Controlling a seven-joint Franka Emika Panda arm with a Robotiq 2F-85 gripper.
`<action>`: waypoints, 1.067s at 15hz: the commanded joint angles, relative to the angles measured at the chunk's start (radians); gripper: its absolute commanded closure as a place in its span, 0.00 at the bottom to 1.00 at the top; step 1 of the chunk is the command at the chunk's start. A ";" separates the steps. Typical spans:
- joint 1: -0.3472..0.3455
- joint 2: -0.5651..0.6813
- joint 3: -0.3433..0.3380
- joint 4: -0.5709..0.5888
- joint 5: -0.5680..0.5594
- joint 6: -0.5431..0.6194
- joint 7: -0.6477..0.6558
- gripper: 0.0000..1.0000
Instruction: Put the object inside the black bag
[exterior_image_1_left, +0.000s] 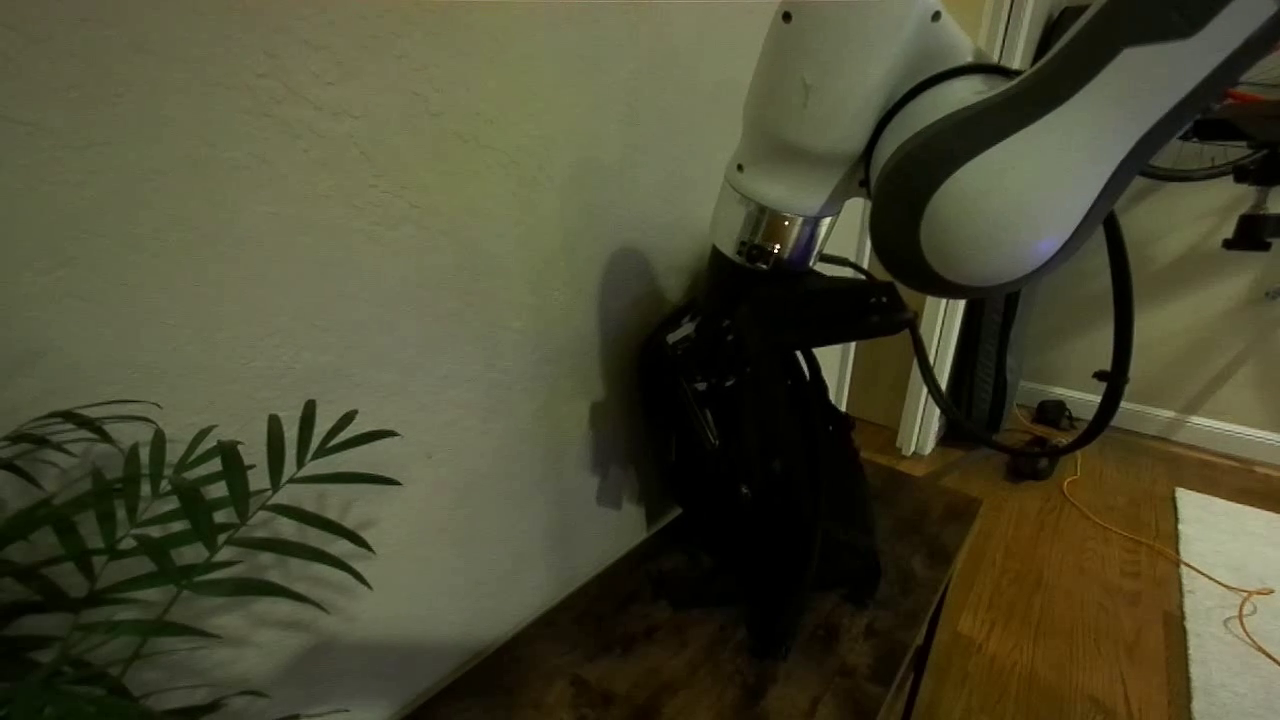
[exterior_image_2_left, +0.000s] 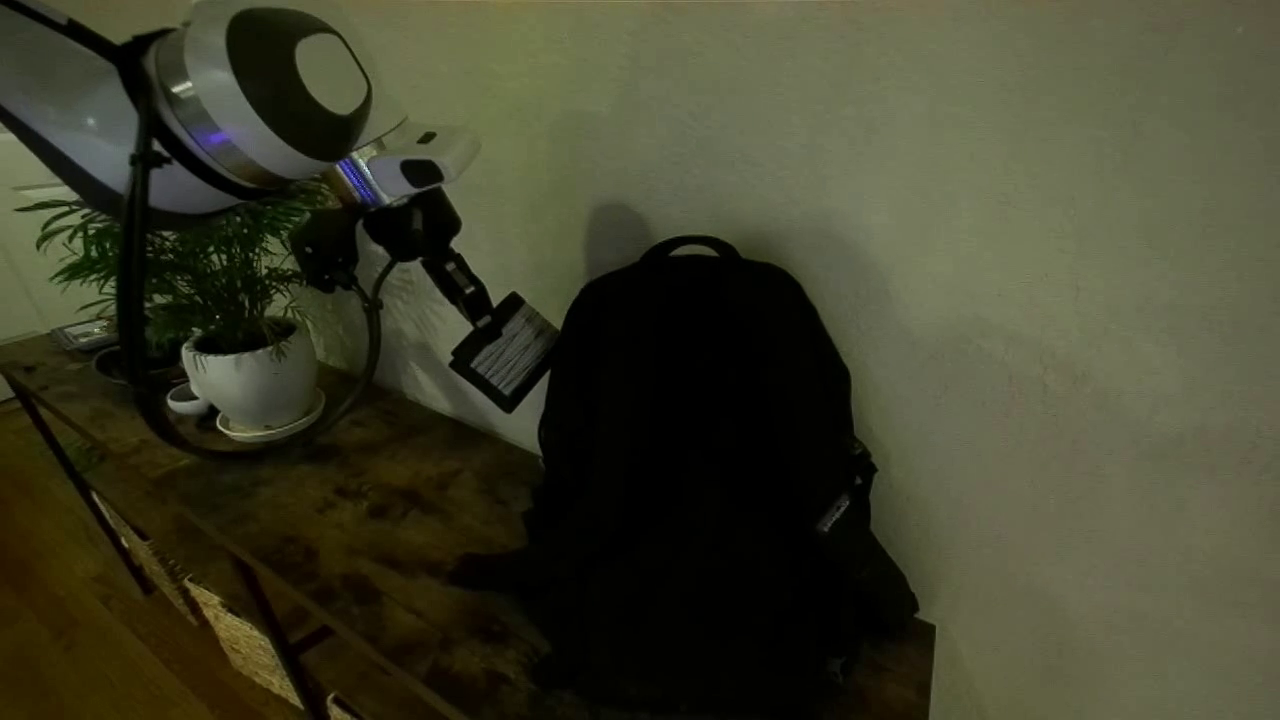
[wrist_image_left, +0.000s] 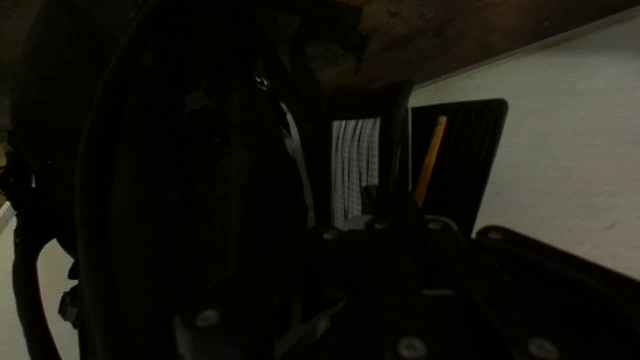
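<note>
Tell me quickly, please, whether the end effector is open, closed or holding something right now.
End effector: closed, holding the black-edged flat object, its pale striped side showing.

The backpack (exterior_image_2_left: 700, 450) is black; the black-edged object (exterior_image_2_left: 511, 352) shows pale stripes; the pot (exterior_image_2_left: 255, 382) is white; the tabletop (exterior_image_2_left: 400, 510), mottled brown.

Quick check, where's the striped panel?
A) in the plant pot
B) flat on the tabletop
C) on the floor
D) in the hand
D: in an exterior view the striped panel hangs from the hand, with wall showing between it and the tabletop.
</note>
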 joint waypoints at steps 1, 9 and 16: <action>-0.015 -0.052 -0.013 -0.054 -0.053 0.035 0.073 0.94; 0.006 -0.029 -0.095 -0.034 -0.049 0.069 0.130 0.94; 0.013 0.005 -0.129 -0.004 -0.041 0.055 0.168 0.94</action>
